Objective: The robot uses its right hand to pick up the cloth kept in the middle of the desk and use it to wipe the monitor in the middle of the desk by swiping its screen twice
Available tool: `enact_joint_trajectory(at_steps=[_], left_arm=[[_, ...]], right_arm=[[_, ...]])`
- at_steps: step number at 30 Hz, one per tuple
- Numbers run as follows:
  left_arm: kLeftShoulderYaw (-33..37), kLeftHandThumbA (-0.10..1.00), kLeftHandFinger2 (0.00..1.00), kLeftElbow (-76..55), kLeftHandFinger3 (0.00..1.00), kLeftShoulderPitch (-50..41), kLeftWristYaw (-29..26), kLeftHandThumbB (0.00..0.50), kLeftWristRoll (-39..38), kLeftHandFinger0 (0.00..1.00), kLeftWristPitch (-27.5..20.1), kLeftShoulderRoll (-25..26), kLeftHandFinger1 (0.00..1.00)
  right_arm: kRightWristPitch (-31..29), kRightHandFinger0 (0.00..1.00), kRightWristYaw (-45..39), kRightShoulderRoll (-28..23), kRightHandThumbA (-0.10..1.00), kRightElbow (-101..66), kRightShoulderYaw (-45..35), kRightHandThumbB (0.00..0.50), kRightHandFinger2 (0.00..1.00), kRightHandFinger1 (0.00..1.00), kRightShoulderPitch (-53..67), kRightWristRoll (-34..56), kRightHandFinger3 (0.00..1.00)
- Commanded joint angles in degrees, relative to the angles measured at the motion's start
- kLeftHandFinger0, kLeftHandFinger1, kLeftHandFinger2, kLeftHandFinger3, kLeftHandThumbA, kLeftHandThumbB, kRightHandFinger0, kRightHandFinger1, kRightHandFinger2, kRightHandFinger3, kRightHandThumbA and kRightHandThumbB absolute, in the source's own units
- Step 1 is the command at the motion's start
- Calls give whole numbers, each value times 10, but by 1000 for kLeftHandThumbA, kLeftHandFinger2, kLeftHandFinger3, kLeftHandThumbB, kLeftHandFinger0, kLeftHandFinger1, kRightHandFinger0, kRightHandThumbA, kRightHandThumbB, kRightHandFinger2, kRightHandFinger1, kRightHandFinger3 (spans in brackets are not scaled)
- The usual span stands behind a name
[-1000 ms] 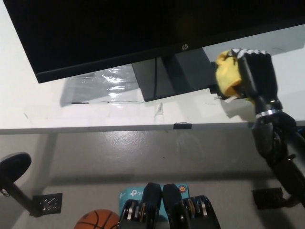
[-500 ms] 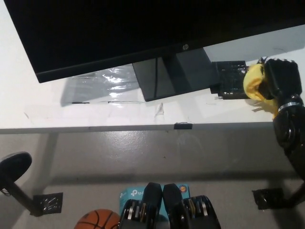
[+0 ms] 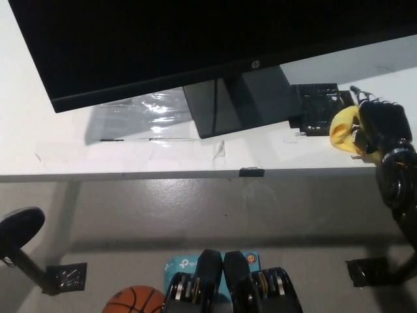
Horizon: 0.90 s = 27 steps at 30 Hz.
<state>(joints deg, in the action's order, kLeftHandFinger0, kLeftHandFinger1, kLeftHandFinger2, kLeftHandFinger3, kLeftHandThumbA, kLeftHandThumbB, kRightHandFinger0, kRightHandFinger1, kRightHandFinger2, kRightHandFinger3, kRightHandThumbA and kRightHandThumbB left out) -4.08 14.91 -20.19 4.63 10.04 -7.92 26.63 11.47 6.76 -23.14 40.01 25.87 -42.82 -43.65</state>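
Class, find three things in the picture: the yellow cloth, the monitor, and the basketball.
cloth [image 3: 343, 130], head view, the yellow bunch left of the right hand
monitor [image 3: 195, 39], head view, middle of the dark screen
basketball [image 3: 133, 300], head view, its orange top near the bottom edge

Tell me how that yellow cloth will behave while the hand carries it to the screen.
The yellow cloth is bunched in the black right hand, so it is probably soft and floppy. It looks light for its bulk. A fold bulges out past the fingers, so loose parts may droop or drag when swiped across the monitor.
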Motion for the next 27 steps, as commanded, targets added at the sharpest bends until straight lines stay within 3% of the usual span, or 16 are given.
enact_joint_trajectory(at_steps=[1, 4, 6, 15, 17, 20, 22, 26, 27], left_arm=[[-10, 243, 680, -19, 901, -10, 3, 11, -5, 566, -6, 15, 575], [-11, 245, 676, -16, 899, -10, 4, 11, -8, 558, -8, 14, 568], [-10, 246, 681, -16, 904, -9, 3, 14, -6, 573, -2, 14, 581], [-11, 155, 683, -23, 899, -10, 2, 0, -3, 552, 1, 14, 569], [-12, 96, 665, -17, 883, -7, 2, 0, -7, 534, -1, 12, 552], [-12, -84, 665, -4, 859, -4, -1, 0, -7, 532, -7, 11, 554], [-11, -100, 680, 10, 834, 2, -2, 0, -6, 529, -20, 15, 549], [-11, -100, 685, 16, 821, 3, -2, 0, -6, 527, -23, 14, 542], [-11, -100, 670, 22, 809, 5, -2, 0, -9, 515, -31, 13, 533]], right_arm=[[104, 1000, -177, -38, 492, -144, -9, 433, 1000, 1000, -1, 21, 1000], [114, 1000, -184, -37, 484, -170, -16, 494, 1000, 1000, 5, 18, 1000], [126, 1000, -200, -38, 462, -184, -19, 500, 1000, 1000, 5, 19, 1000], [149, 1000, -237, -55, 452, -234, -27, 500, 1000, 1000, 7, 6, 1000], [150, 1000, -240, -63, 437, -245, -29, 500, 1000, 1000, 8, 1, 1000], [154, 1000, -252, -77, 357, -262, -29, 494, 1000, 1000, 8, -7, 1000], [155, 1000, -258, -86, 268, -273, -34, 488, 1000, 1000, 4, -11, 1000], [151, 1000, -267, -107, 232, -315, -46, 471, 1000, 1000, 14, -1, 1000], [153, 1000, -279, -114, 226, -348, -57, 442, 1000, 1000, 23, 12, 1000]])
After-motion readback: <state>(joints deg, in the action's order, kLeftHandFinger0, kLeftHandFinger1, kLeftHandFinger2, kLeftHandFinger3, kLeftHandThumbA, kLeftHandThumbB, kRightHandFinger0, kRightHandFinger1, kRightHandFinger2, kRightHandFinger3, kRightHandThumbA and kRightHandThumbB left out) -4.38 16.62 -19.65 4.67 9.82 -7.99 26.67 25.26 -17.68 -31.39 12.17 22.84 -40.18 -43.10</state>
